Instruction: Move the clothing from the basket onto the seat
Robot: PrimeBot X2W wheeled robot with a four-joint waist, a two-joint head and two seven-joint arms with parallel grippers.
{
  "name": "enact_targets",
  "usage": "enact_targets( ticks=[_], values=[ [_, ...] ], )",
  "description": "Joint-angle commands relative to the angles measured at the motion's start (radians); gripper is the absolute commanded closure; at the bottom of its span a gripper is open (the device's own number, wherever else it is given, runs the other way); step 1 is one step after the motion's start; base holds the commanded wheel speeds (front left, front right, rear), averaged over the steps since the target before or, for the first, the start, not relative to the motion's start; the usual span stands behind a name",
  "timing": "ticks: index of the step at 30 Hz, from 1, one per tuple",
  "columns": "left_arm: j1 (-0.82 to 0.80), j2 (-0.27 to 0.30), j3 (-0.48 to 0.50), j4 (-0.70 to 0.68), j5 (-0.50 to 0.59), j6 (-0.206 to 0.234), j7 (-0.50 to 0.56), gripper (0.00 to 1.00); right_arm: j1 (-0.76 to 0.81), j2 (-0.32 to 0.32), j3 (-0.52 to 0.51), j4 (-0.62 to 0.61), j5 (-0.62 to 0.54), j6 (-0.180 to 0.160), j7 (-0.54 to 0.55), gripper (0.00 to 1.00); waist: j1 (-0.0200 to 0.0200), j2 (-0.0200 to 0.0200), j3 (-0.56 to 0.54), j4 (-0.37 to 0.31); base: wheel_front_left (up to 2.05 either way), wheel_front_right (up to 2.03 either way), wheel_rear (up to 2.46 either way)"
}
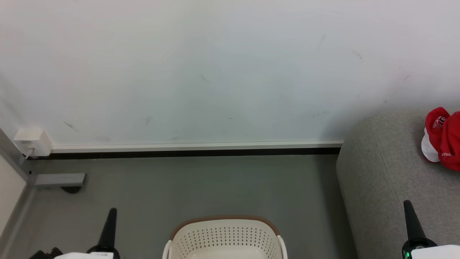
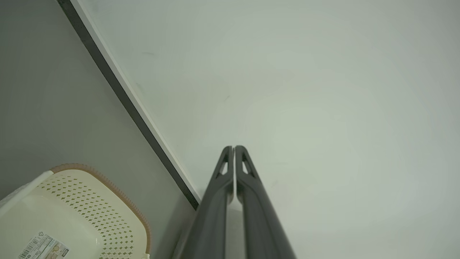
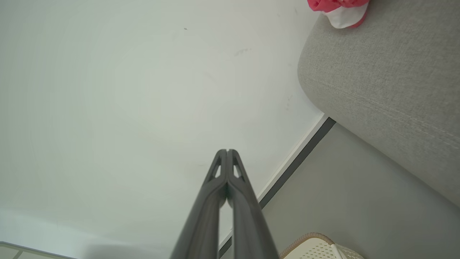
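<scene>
We see red-and-white fabric clothing [image 1: 447, 142] on the grey woven sofa [image 1: 381, 180]; our left claw [image 2: 234, 148] and right claw [image 3: 227, 151], pinched closed, hold nothing

At the lower left of the head view, the left gripper [image 1: 112, 213] is a slim, matt black spike that tapers to a rounded tip. It rises from a broader black left collar [image 1: 104, 249] set on a glossy white left forearm shell [image 1: 86, 255]. At the lower right, the right gripper [image 1: 407, 204] has the same tapered black form. Its rounded black right collar [image 1: 413, 246] carries a small green light [image 1: 406, 255] beside a white right forearm shell [image 1: 436, 251]. Low in the middle of each wrist view, the long dark grey left fingers [image 2: 214, 216] and right fingers [image 3: 205, 216] are smooth plastic, with a triangular cut-out near each tip.
</scene>
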Motion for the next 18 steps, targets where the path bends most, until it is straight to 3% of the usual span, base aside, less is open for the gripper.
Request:
enact_targets(
  ticks=[1,18],
  values=[
    [-0.019,0.008,0.005,-0.008,-0.032,-0.005,0.006,1.00,-0.017,-0.007,-0.006,-0.003,0.034,-0.002,0.008,1.00,-0.0001,0.0000,0.001,0.000,0.00,0.00,0.00],
    [-0.041,0.009,0.008,-0.010,-0.171,-0.011,0.042,1.00,-0.035,-0.010,-0.018,0.000,0.178,-0.002,0.040,1.00,-0.0001,0.0000,0.007,0.004,0.00,0.00,0.00]
  ],
)
